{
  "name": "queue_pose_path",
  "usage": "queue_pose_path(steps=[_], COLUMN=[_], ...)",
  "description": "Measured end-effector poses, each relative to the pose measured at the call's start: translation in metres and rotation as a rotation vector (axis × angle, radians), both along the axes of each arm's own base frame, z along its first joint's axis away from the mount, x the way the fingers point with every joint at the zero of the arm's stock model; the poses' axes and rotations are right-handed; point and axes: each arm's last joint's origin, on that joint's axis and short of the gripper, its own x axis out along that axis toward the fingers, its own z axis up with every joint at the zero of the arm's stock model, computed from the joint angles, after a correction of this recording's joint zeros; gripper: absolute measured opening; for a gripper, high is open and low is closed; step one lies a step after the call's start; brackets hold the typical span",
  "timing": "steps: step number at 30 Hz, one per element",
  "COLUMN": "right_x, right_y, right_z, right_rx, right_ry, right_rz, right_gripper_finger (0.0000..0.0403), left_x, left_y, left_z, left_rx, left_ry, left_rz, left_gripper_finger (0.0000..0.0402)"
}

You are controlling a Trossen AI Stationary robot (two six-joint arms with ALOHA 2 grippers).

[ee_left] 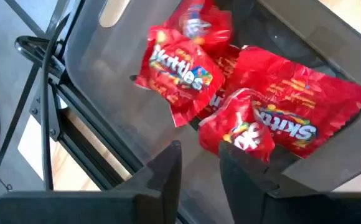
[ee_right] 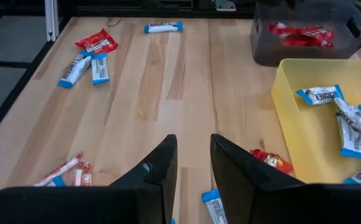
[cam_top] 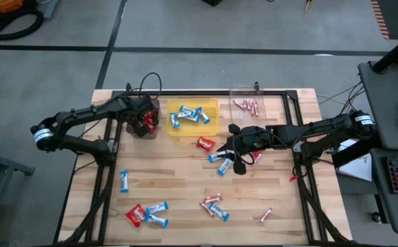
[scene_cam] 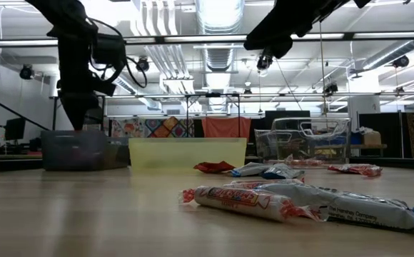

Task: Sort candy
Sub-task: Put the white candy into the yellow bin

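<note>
My left gripper (ee_left: pixel 200 152) hangs open over the brown bin (cam_top: pixel 136 132) at the table's far left, pointing steeply down, with nothing between its fingers. Several red packets (ee_left: pixel 187 74) lie in a heap on that bin's floor. My right gripper (ee_right: pixel 190 149) stands open above the middle of the table (cam_top: pixel 225 147), holding nothing. Below and just ahead of it lie a red packet (ee_right: pixel 271 160) and blue-and-white bars (cam_top: pixel 221 162). More candy is scattered toward the near edge: red packets (cam_top: pixel 136 215), blue-and-white bars (cam_top: pixel 124 180) and pink sticks (cam_top: pixel 213 203).
The yellow bin (cam_top: pixel 175 104) with several blue-and-white bars stands beside the brown bin. The clear bin (cam_top: pixel 254 89) with pink sticks stands at the far right. A dark frame (cam_top: pixel 298 103) borders the wooden table. Bare wood lies between the candy groups.
</note>
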Motion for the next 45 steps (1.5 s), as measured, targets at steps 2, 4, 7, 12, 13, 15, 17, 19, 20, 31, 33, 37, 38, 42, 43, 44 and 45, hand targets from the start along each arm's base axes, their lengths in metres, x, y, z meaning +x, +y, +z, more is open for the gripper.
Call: queue_pose_path(steps=[2,4,7,12,13,15,17,19,20,31,33,37,38,42,43,44,45], right_x=[0.0,0.0,0.0,0.0,0.0,-0.001,-0.002,-0.006,-0.008,-0.003,0.001,0.009,0.012,0.022,0.024,0.026,0.027], right_y=[0.0,0.0,0.0,0.0,0.0,-0.001,-0.002,-0.002,-0.002,-0.003,-0.002,-0.002,-0.002,-0.005,-0.005,-0.006,-0.005], right_z=[0.0,0.0,0.0,-0.001,-0.001,-0.001,-0.004,-0.009,-0.012,-0.051,-0.06,-0.075,-0.079,-0.091,-0.094,-0.097,-0.1], right_rx=[0.007,0.02,0.052,0.151,0.167,0.191,0.196,0.149,0.112,-0.121,-0.124,-0.13,-0.135,-0.233,-0.25,-0.267,-0.274], right_ry=[0.001,0.003,0.007,0.024,0.026,0.032,0.066,0.127,0.164,0.403,0.434,0.483,0.487,0.505,0.516,0.527,0.536], right_rz=[-0.004,-0.012,-0.031,-0.093,-0.108,-0.151,-0.18,-0.166,-0.15,-0.056,-0.053,-0.06,-0.069,-0.174,-0.164,-0.149,-0.145], right_gripper_finger=[0.0091,0.0091,0.0091,0.0091,0.0091,0.0091,0.0091,0.0091,0.0091,0.0091,0.0091,0.0091,0.0091,0.009,0.0088,0.0085,0.0081], left_x=[0.0,0.001,0.007,0.026,0.031,0.041,0.051,0.058,0.062,0.077,0.078,0.08,0.08,0.08,0.08,0.08,0.08], left_y=[-0.002,-0.005,-0.013,-0.042,-0.05,-0.068,-0.087,-0.107,-0.117,-0.17,-0.17,-0.171,-0.171,-0.171,-0.171,-0.171,-0.171], left_z=[0.002,0.003,0.013,0.04,0.045,0.054,0.061,0.067,0.069,0.066,0.065,0.062,0.062,0.062,0.062,0.062,0.062], left_rx=[0.006,0.007,-0.028,-0.026,-0.016,-0.007,-0.009,-0.014,-0.013,0.179,0.182,0.182,0.186,0.191,0.192,0.192,0.192], left_ry=[-0.009,-0.03,-0.127,-0.355,-0.412,-0.525,-0.627,-0.705,-0.734,-0.797,-0.793,-0.782,-0.779,-0.777,-0.776,-0.775,-0.774], left_rz=[-0.002,-0.002,0.003,-0.069,-0.104,-0.192,-0.292,-0.396,-0.444,-0.543,-0.541,-0.543,-0.542,-0.543,-0.543,-0.543,-0.543], left_gripper_finger=[0.0102,0.011,0.0115,0.0111,0.011,0.0107,0.0105,0.0104,0.0104,0.0104,0.0104,0.0104,0.0104,0.0104,0.0104,0.0104,0.0104])
